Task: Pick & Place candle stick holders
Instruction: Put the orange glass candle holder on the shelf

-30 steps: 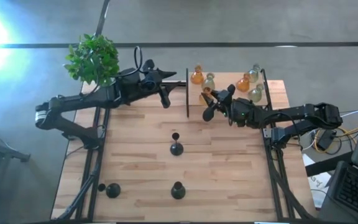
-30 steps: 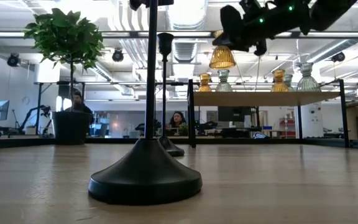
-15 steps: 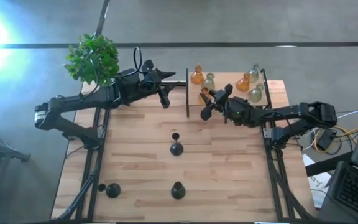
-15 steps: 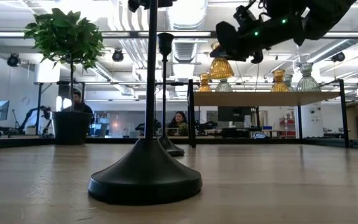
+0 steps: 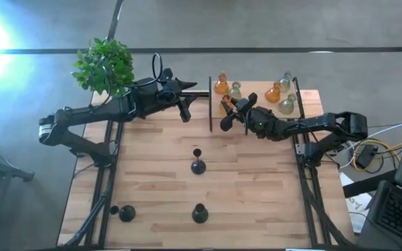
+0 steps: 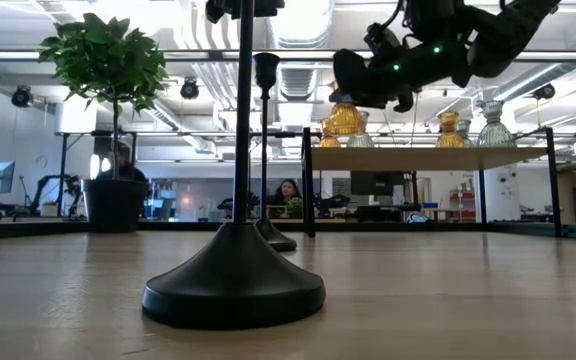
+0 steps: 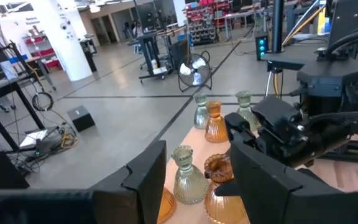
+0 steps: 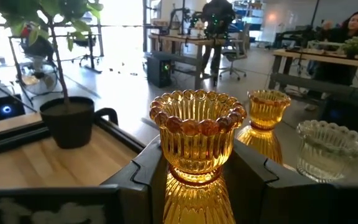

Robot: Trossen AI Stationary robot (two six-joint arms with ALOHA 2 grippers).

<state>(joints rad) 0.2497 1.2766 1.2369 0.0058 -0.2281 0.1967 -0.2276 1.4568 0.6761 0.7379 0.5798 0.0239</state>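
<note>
My right gripper (image 5: 227,116) is shut on an amber glass candle stick holder (image 8: 197,127), held over the left end of the raised wooden shelf (image 5: 309,97) at the table's far right. Two more amber holders (image 5: 220,85) and several pale clear ones (image 5: 287,104) stand on their bases on the shelf. Three black holders (image 5: 198,166) stand on the table top. My left gripper (image 7: 197,186) is open and empty, just left of the shelf's post, facing the shelf. My right gripper pinches the amber holder's narrow neck (image 8: 197,171), just below its beaded cup, between its two fingers (image 8: 253,180). The fingers come from the table's right, about level. The holder stays upright, its bulb (image 6: 345,120) hanging below the gripper, close above the shelf's top.
A green plant in a black pot (image 5: 103,64) stands at the far left corner. The shelf's black frame post (image 5: 209,104) stands between my two grippers. In the low view a black holder's base (image 6: 233,285) is close in front. People sit in the room beyond the table.
My right gripper has carried the amber holder toward the table's left and down. The holder has stayed upright and has come down from well above the shelf to close over its left end.
</note>
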